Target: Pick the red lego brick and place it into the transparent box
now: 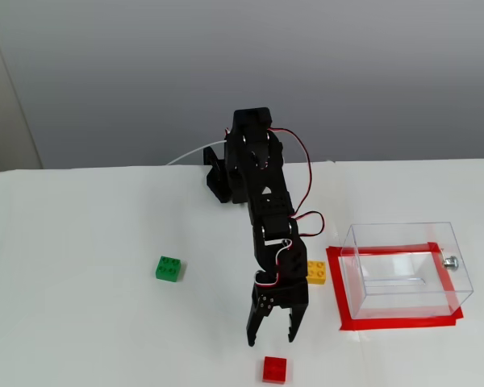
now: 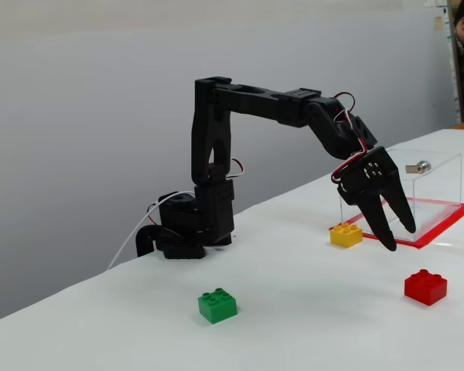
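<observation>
A: Nearest the camera in both fixed views, what sits on the white tabletop (image 1: 81, 282)?

B: The small bright red plastic lego brick (image 1: 275, 368) with studs on top, lying flat at the front edge of the scene. Seen from the side, that red brick (image 2: 425, 287) rests alone on bare tabletop, touching nothing.

A: And the jaws?

B: The black two-finger gripper (image 1: 271, 332) hangs just behind the red brick in the view from above, its jaws spread apart and pointing down toward the tabletop, holding nothing. From the side, the gripper (image 2: 398, 236) is clear of the surface, and the red brick lies beside it, not between the fingers.

A: Further back?

B: A small yellow plastic brick (image 1: 316, 272) sits just beside the clear plastic rectangular box (image 1: 403, 234), between the arm and the box's wall. The box stands inside a red tape outline (image 1: 403, 324) and has a small silver knob (image 1: 450, 260) on its side. Off to the left in the view from above, well apart from the rest, lies a small green plastic brick (image 1: 168, 268).

A: And farthest?

B: The arm's black base (image 2: 185, 228) with a white cable (image 1: 192, 153), near the grey wall (image 1: 226, 64).
</observation>
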`<action>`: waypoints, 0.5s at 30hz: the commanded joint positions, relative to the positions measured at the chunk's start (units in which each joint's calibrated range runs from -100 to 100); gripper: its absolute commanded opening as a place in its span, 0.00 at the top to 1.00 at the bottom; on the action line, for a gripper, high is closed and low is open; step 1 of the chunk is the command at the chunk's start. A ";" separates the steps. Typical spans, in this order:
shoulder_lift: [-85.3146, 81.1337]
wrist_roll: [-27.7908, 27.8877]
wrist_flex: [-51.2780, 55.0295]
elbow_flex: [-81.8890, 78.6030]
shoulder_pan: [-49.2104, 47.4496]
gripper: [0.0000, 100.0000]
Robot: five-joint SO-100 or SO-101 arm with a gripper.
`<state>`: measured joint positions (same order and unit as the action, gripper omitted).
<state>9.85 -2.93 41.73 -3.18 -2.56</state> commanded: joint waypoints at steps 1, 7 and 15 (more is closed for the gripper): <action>-0.14 -0.25 -1.78 2.45 0.16 0.68; 3.85 -0.25 -4.31 3.54 0.16 0.69; 8.60 -0.30 -4.66 8.87 0.01 0.69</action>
<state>18.14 -3.13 37.70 2.03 -2.56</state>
